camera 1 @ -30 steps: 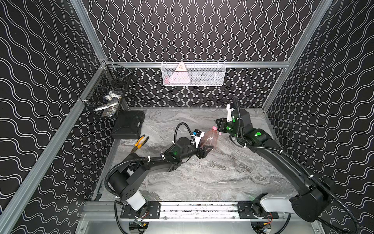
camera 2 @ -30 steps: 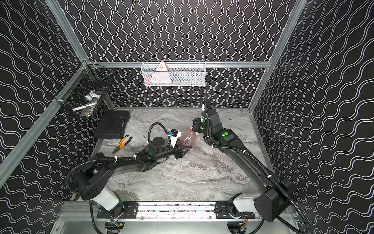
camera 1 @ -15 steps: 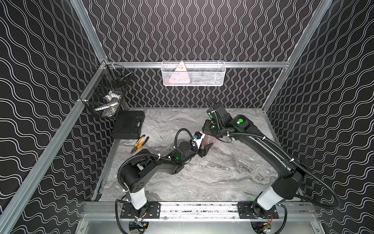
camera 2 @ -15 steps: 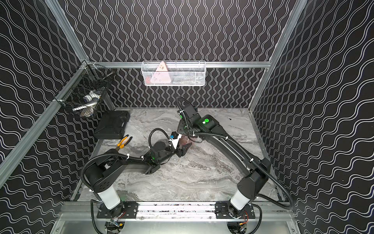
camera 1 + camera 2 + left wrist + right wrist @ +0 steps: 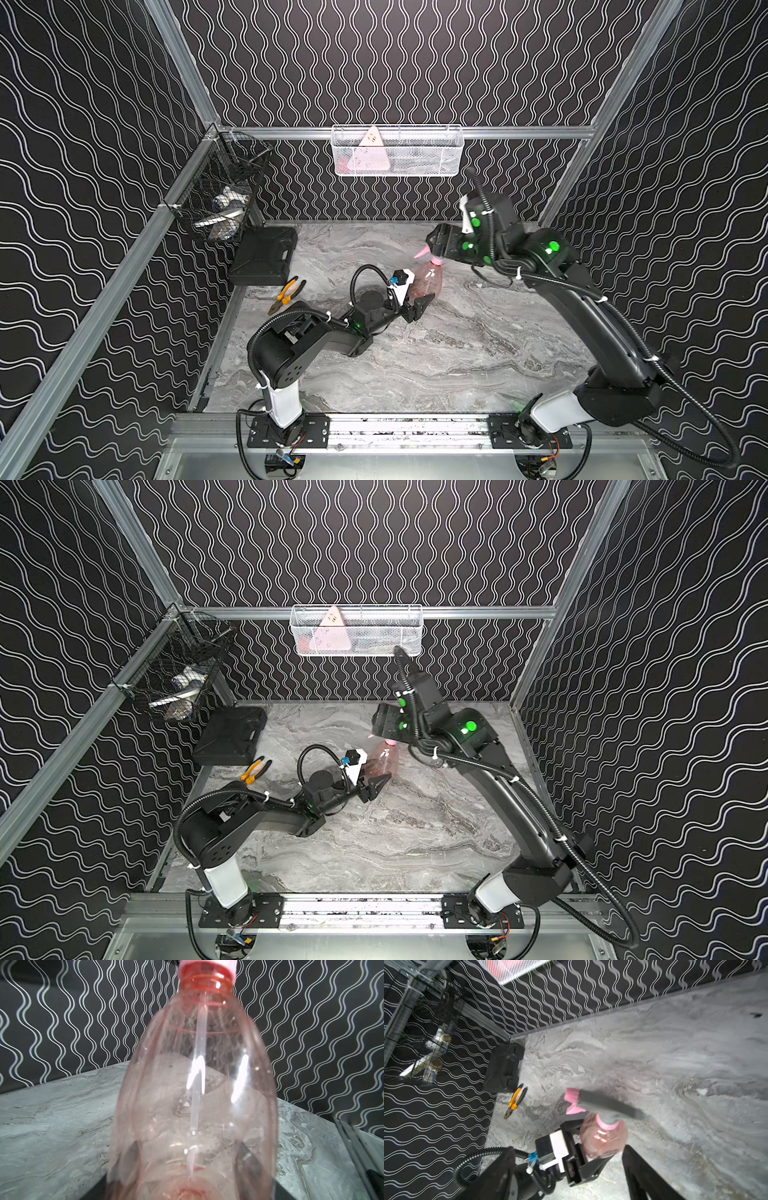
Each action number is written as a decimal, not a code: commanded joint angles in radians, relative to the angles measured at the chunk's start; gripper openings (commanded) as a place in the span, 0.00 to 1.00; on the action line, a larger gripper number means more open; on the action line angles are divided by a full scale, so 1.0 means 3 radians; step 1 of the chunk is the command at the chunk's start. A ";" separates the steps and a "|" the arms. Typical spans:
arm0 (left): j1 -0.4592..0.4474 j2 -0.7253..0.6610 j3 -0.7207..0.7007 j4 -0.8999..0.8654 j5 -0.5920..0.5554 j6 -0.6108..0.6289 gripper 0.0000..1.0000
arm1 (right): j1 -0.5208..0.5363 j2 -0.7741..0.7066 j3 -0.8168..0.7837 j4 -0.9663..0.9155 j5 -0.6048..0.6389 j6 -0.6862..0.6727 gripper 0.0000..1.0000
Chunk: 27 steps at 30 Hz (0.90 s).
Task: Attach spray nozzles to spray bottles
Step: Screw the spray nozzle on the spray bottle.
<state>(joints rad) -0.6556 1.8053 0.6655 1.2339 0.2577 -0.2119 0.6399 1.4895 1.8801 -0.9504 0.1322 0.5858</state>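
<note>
While the left gripper [image 5: 417, 306] clamps the base of the spray bottle [image 5: 427, 278], which is upright over the tabletop [image 5: 457, 353], the spray nozzle [image 5: 435, 259] sits on the bottle's neck and the right gripper [image 5: 432, 245] hovers just above it, jaws spread wide and empty

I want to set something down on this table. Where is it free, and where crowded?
Free: the broad marble tabletop at the front, up to the metal rail. Also the rear strip between the black case and the spray bottle. Crowded: the pliers beside the case, and the centre, where the left tool grips the bottle beneath the right tool.
</note>
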 commanded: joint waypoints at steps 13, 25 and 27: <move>0.0086 -0.0158 0.0026 -0.0003 0.0412 -0.0266 0.39 | -0.0895 -0.0129 -0.1306 0.1597 -0.1709 -0.0364 0.94; 0.0087 -0.0156 0.0057 -0.0199 0.0234 -0.0147 0.39 | -0.0425 -0.0331 -0.1512 0.1470 -0.1012 -0.0454 0.94; 0.0084 -0.0157 0.0060 -0.0220 0.0240 -0.0137 0.39 | -0.0425 -0.0370 -0.1530 0.1486 -0.1008 -0.0502 0.93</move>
<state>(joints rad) -0.6312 1.7630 0.6765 1.1507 0.3355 -0.2722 0.5087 1.3933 1.4235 -0.5186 -0.2157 0.4591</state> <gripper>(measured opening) 0.666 0.931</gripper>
